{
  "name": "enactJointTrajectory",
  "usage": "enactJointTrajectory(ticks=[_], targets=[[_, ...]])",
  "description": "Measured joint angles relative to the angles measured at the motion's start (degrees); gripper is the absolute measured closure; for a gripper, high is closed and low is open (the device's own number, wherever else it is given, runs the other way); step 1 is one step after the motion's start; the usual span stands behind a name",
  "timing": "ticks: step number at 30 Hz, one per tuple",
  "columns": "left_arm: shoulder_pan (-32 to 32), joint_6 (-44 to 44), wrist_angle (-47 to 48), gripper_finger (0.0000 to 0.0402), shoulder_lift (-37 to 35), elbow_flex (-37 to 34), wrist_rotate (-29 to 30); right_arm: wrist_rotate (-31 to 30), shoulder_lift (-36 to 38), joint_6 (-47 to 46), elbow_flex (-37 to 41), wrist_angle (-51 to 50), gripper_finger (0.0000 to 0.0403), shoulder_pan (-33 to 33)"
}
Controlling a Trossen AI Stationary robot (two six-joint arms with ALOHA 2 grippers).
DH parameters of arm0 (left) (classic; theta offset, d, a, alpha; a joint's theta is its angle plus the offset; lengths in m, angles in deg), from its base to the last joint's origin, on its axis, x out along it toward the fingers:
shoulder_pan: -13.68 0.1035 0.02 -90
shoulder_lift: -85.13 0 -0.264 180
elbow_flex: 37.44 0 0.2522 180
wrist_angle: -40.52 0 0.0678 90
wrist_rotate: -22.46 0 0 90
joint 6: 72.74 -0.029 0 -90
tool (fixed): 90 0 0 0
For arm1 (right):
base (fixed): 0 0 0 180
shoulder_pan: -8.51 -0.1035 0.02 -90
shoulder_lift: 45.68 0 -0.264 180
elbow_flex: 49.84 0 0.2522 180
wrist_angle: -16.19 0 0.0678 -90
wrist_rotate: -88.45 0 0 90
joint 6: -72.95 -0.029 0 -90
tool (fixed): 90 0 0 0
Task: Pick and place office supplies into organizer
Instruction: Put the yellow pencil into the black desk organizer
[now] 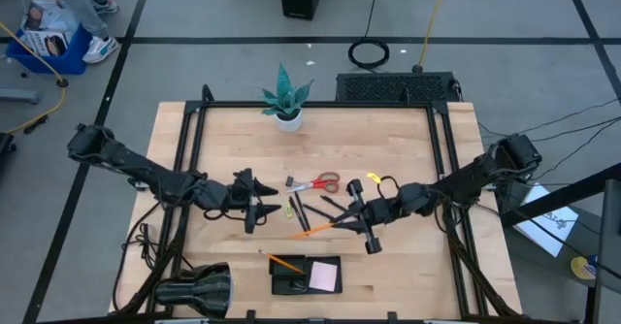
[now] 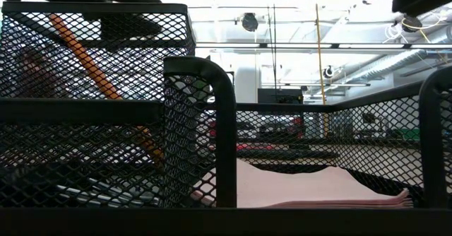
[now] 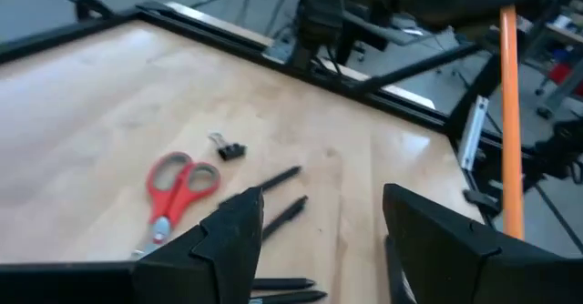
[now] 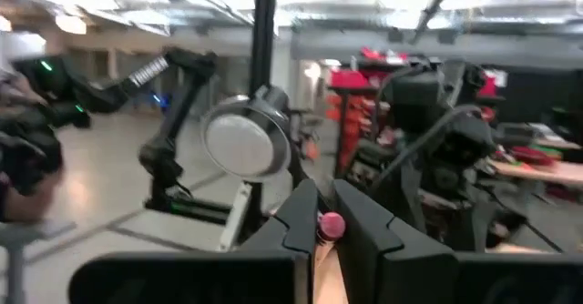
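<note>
- Right gripper (image 1: 342, 223) is clenched on an orange pencil (image 1: 315, 230); in the right wrist view the pencil's pink eraser end (image 4: 331, 224) sits between the two fingers (image 4: 369, 231)
- Pencil is lifted and tilted, its free end pointing toward the left arm
- Left gripper (image 1: 260, 208) is at mid-table just beside the yellow piece (image 1: 291, 209), its fingers (image 3: 239, 236) spread apart and nothing between them
- Between the two grippers lie the black pens (image 1: 302, 211); the red scissors (image 1: 320, 183) and the small clip (image 3: 229, 148) are a little farther, toward the plant (image 1: 287, 98)
- Organizer (image 1: 291, 287) is at the near edge of the table, with the pink pad (image 1: 325, 276) inside and a second pencil (image 1: 282, 263) leaning over its corner
- Black lamp (image 1: 193, 290) lies near the organizer, on the left arm's side
</note>
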Motion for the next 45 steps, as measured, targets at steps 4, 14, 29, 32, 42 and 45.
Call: enactJointTrajectory(ticks=[4, 14, 29, 32, 42, 45], targets=[[0.3, -2.3, 0.4, 0.0169, -2.7, 0.0, 1.0, -1.5, 0.6, 0.7, -3.2, -8.1, 0.0385, -1.2], [0.7, -7.9, 0.7, 0.0169, -7.9, 0.0, 2.1, -1.6, 0.7, 0.6, -11.5, -21.5, 0.0385, -4.5], [0.7, -7.9, 2.8, 0.0169, -8.3, 0.0, 1.8, -1.1, 0.6, -4.1, -12.3, -29.2, 0.0385, -5.2], [0.7, -7.8, 3.4, 0.0169, -8.2, 0.0, 1.8, 1.4, 0.0, -4.2, -12.7, -29.2, 0.0385, -5.2], [0.6, -7.7, 3.4, 0.0169, -8.2, 0.0, 2.0, 1.7, -8.1, -2.4, -25.9, -43.7, 0.0385, -5.2], [0.6, -7.7, 3.4, 0.0169, -8.2, 0.0, 1.7, 1.7, -10.2, -2.1, -29.6, -47.0, 0.0385, -5.2]])
